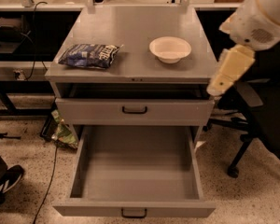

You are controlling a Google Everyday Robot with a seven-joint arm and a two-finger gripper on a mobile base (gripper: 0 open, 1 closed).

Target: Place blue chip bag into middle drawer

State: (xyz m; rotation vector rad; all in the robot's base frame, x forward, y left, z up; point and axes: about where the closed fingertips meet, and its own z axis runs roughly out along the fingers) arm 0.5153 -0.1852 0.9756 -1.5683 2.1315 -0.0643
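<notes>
The middle drawer stands pulled out at the front of the bench. The gripper hangs beside the right edge, off the top; it is open. The blue chip bag lies at the front left corner. The reach should pass above the bowl, then descend on the bag's middle.

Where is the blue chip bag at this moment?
The chip bag lies on the left side of the cabinet top, left of the bowl. The claw hangs beside the top's right edge.
</notes>
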